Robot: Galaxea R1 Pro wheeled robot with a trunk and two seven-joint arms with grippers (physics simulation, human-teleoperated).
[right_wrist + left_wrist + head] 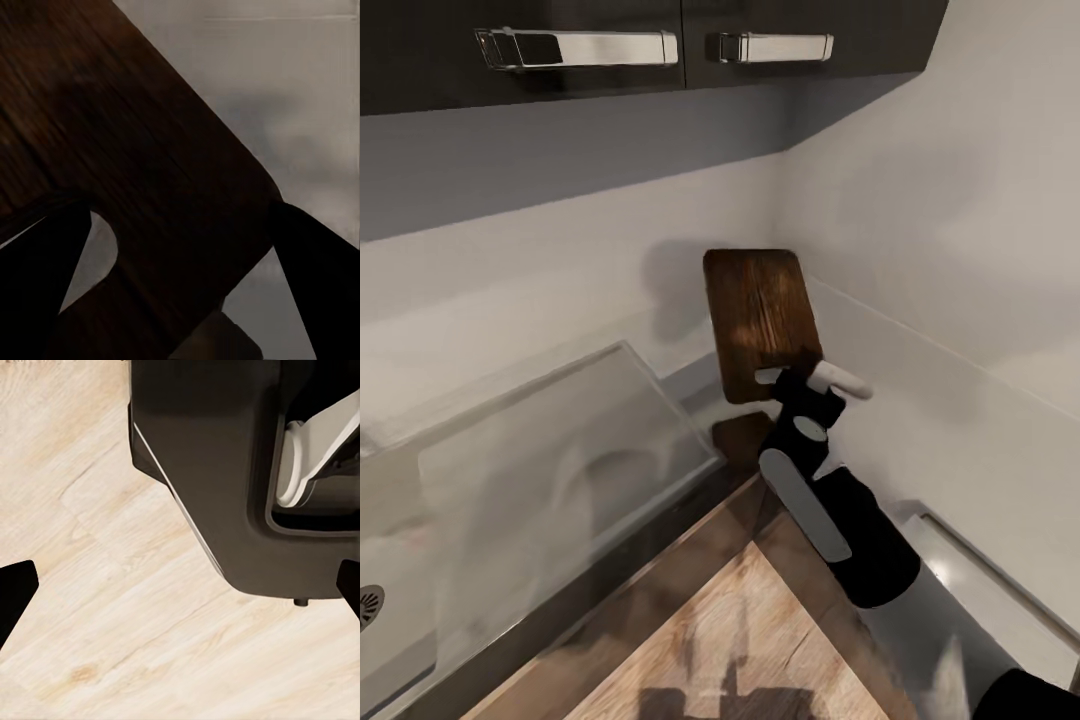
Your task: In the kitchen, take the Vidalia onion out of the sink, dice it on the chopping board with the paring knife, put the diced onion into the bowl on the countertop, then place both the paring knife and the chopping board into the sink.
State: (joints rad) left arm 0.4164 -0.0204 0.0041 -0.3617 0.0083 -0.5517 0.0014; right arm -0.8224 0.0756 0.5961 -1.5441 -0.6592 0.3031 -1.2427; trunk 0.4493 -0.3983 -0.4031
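Clamped on the chopping board (762,322), my right gripper (800,378) has its jaws closed on the end with the handle slot, and I have the board lifted clear of the countertop (970,590), standing nearly upright in front of the pale wall of the corner. On the right wrist view the dark wood of the chopping board (142,172) runs between both fingers (37,285), the slot showing beside one of them, so I judge the grip to be firm. My left gripper (180,607) hangs low over the light wooden floor (97,585), its jaws wide apart and holding nothing. The sink (510,480) lies down to my left; I can see its steel surface and the edge of a round drain (368,605) at the frame's border. I cannot make out the onion, the knife or the bowl from here, so I can't confirm the dicing or the knife's placement. Carrying the board suggests I am in the closing stage: what is left, as far as I can judge, is to swing it left and lower it into the basin.
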